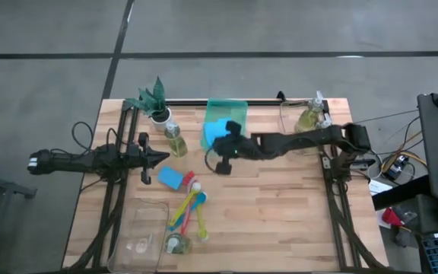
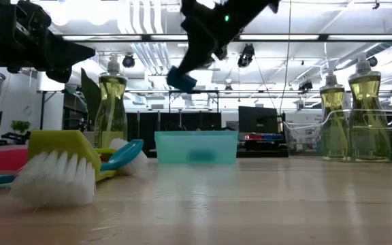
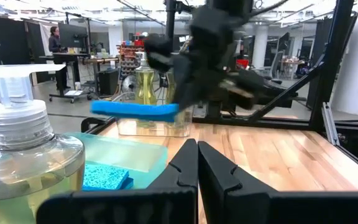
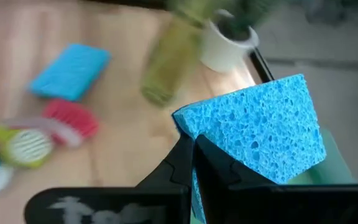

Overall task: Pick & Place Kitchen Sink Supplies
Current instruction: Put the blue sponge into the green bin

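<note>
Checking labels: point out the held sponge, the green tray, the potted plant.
held sponge point(image 4: 266, 127), right wrist view, its porous blue face.
green tray point(image 2: 196, 146), low view, its front wall.
potted plant point(image 1: 153, 97), high view, its leaves.

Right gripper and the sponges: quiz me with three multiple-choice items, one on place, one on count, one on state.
1. Where is the right gripper?
A. over the green tray
B. over the clear tray
C. off the table

2. How many blue sponges lie loose on the bare tabletop?
A. none
B. one
C. three

3. What is the right gripper doing?
A. open, empty
B. shut, empty
C. shut on a sponge

Answers:
1 A: the high view puts it at the green tray's edge.
2 B: one loose sponge lies near the brushes.
3 C: the right wrist view shows the held sponge pinched between shut fingers.
</note>
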`<action>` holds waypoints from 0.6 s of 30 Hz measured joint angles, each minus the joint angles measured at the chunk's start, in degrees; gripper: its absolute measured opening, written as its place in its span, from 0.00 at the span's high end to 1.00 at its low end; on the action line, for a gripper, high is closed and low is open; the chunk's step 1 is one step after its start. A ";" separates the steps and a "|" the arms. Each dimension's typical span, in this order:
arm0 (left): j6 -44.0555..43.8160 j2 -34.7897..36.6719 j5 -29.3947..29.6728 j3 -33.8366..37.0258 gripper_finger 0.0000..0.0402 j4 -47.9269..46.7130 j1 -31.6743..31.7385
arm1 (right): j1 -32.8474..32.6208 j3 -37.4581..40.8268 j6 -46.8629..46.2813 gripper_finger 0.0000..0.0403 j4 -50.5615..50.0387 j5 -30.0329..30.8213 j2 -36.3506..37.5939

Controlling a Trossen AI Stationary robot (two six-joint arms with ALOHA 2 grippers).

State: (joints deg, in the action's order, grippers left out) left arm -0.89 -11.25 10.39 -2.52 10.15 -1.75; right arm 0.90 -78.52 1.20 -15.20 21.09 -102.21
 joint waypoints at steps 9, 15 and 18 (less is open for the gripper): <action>-0.01 0.00 0.01 -0.02 0.99 0.13 -0.01 | 9.25 0.04 -6.89 0.98 -2.11 -1.44 -3.49; 0.01 0.00 -0.01 -0.02 0.99 0.11 -0.01 | 12.15 0.04 -6.74 0.98 -3.78 -4.85 -7.75; 0.00 0.00 0.01 -0.01 0.99 0.09 0.00 | 12.57 0.07 -6.14 0.98 -4.02 -4.89 -9.59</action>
State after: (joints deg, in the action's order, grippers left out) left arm -0.90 -11.25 10.39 -2.54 10.24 -1.75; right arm 13.47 -78.46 -4.94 -19.21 16.21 -111.81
